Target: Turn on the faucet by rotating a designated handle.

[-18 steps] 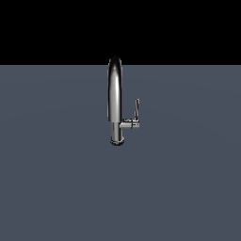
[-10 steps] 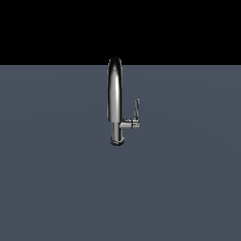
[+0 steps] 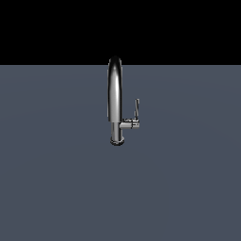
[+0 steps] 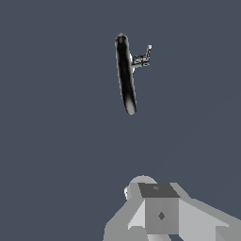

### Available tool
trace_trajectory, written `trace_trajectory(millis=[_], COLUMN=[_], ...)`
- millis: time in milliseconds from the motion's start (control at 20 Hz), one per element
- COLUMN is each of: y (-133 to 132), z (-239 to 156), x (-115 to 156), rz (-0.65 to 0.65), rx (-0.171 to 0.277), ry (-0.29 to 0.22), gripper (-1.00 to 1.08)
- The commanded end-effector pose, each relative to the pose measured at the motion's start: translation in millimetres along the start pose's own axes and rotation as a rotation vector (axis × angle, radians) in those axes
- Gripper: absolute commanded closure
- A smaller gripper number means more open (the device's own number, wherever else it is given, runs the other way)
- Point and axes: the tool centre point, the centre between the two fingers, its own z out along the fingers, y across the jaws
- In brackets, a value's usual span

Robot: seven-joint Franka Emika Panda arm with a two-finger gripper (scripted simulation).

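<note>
Jaws' spread unreadable; gripper [image 4: 160, 214] well short of chrome faucet [image 3: 115, 101]. Best approach: target small side handle [image 3: 136, 109], avoid spout.

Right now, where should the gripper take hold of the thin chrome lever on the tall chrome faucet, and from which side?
Probably the upright blade of the thin chrome lever, above its stubby stem. It stands clear of the tall arched chrome faucet on the exterior view's right, so come from that side, jaws straddling the blade. The gripper is far off.
</note>
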Motion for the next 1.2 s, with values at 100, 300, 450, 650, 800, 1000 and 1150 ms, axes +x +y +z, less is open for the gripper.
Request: trace_trajectory(millis=[100, 300, 450, 650, 800, 1000, 1150], y=[-0.4, 0.2, 1.3, 3.6, 6.1, 10.1, 13.6], z=[3.9, 9.0, 13.8, 21.5, 28.4, 39.1, 48.4], x=[22.3, 45.2, 62.4, 85.5, 102.7, 125.3, 142.0], rz=[0.056, 0.113, 0.157, 0.216, 0.262, 0.323, 0.37], rx=[0.053, 0.108, 0.15, 0.208, 0.253, 0.314, 0.361], ry=[-0.055, -0.111, -0.154, -0.213, -0.258, -0.32, -0.367], gripper=[1.08, 1.08, 1.08, 1.08, 1.08, 1.08, 1.08])
